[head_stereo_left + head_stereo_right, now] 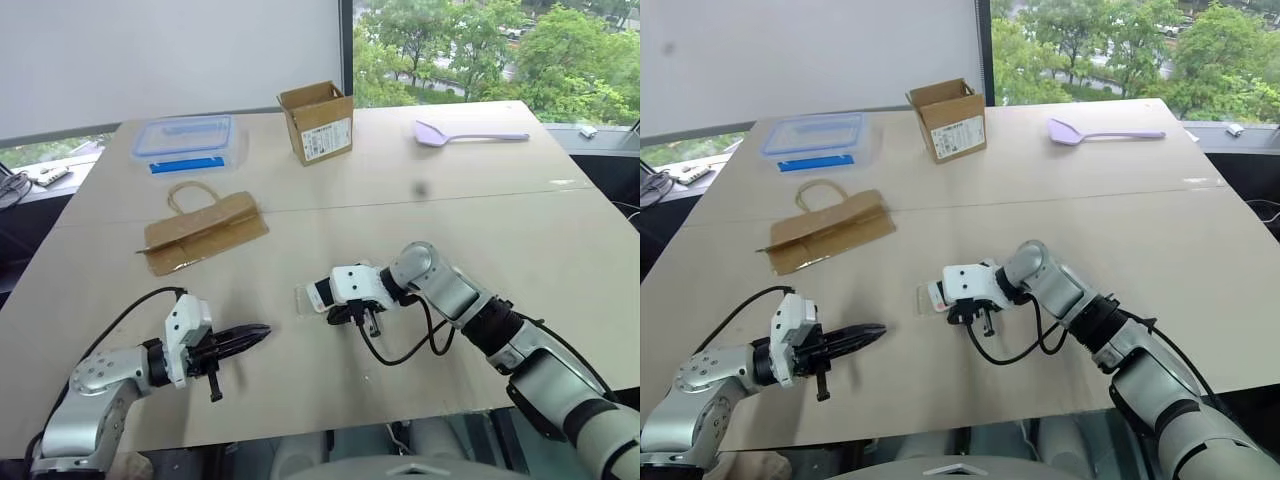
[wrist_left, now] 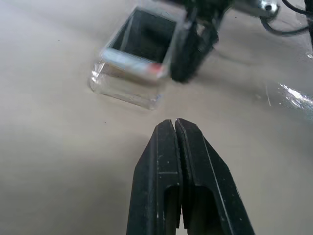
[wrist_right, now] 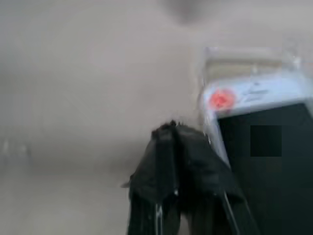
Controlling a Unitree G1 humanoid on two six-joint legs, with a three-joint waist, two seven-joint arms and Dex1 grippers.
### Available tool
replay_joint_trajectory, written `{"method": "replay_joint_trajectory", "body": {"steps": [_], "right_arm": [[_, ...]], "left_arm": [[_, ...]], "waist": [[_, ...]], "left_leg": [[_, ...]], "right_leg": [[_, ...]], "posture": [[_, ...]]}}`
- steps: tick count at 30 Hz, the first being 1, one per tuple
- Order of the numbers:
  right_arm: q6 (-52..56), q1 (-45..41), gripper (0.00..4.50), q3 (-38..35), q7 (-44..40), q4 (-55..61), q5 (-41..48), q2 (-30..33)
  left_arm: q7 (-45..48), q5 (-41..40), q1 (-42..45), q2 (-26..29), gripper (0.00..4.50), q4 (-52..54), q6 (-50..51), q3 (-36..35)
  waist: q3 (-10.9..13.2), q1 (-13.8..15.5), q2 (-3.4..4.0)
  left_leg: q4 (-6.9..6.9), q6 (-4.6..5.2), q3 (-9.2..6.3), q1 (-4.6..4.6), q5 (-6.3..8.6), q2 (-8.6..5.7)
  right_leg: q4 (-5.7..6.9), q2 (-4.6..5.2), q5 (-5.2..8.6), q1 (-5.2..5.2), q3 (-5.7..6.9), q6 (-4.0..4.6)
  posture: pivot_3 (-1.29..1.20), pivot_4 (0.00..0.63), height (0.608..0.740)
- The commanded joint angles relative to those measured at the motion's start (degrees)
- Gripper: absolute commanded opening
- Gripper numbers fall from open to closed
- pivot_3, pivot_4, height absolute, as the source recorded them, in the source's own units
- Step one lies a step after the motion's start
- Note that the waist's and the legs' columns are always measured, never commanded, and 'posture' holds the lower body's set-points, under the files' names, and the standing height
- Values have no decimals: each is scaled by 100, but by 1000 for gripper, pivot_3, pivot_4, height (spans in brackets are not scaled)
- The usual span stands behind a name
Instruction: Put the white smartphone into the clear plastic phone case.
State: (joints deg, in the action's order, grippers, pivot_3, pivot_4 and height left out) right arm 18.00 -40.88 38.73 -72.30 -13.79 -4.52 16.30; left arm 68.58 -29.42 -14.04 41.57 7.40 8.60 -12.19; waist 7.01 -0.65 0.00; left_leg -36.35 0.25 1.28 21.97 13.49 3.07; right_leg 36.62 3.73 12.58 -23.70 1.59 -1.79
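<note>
Left wrist view: our closed right hand (image 2: 188, 58) is beside the white smartphone (image 2: 139, 44) and the clear plastic phone case (image 2: 124, 88); our closed left hand (image 2: 175, 128) waits nearby.

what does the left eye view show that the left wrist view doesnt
Left eye view alone: the cardboard box, paper bag, food box with a blue lid, lilac spatula and both arms. Left wrist view alone: the left gripper close up, fingers shut, pointing at the case. Both: white smartphone lying in the clear phone case, right gripper beside it.
</note>
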Motion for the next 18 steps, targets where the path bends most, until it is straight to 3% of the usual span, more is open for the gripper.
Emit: {"method": "replay_joint_trajectory", "body": {"steps": [1, 6, 9, 18], "right_arm": [[415, 490, 0, 329, -306, -444, -140, 278], [1046, 649, 0, -585, -388, 854, 979, 160], [1380, 718, 0, -743, -261, 1378, 1207, 206], [1531, 508, 0, -1379, 95, 1621, 1742, 117]], "left_arm": [[-11, -43, 30, 9, 39, 90, -73, -104], [-20, -31, 7, -34, 39, 71, -122, -97], [-12, -21, 0, -46, 39, 60, -136, -85], [74, 8, 179, -14, 39, -98, -140, -25]], "waist": [[2, 15, -2], [37, 13, -37], [87, -19, -51], [170, -15, -66]], "left_leg": [[1, -1, -1, 2, 1, 0], [1, -2, -6, 52, 1, 1], [0, -5, -4, 108, 3, -9], [-6, -8, -16, 169, 5, 19]], "right_leg": [[-3, 3, 3, 0, 2, -4], [-35, 5, 4, -19, 15, -8], [-41, -3, -11, -60, 18, 13], [-21, -58, -8, -119, 38, 23]], "posture": [[0, 150, 740], [0, 150, 740], [0, 150, 740], [0, 150, 740]]}}
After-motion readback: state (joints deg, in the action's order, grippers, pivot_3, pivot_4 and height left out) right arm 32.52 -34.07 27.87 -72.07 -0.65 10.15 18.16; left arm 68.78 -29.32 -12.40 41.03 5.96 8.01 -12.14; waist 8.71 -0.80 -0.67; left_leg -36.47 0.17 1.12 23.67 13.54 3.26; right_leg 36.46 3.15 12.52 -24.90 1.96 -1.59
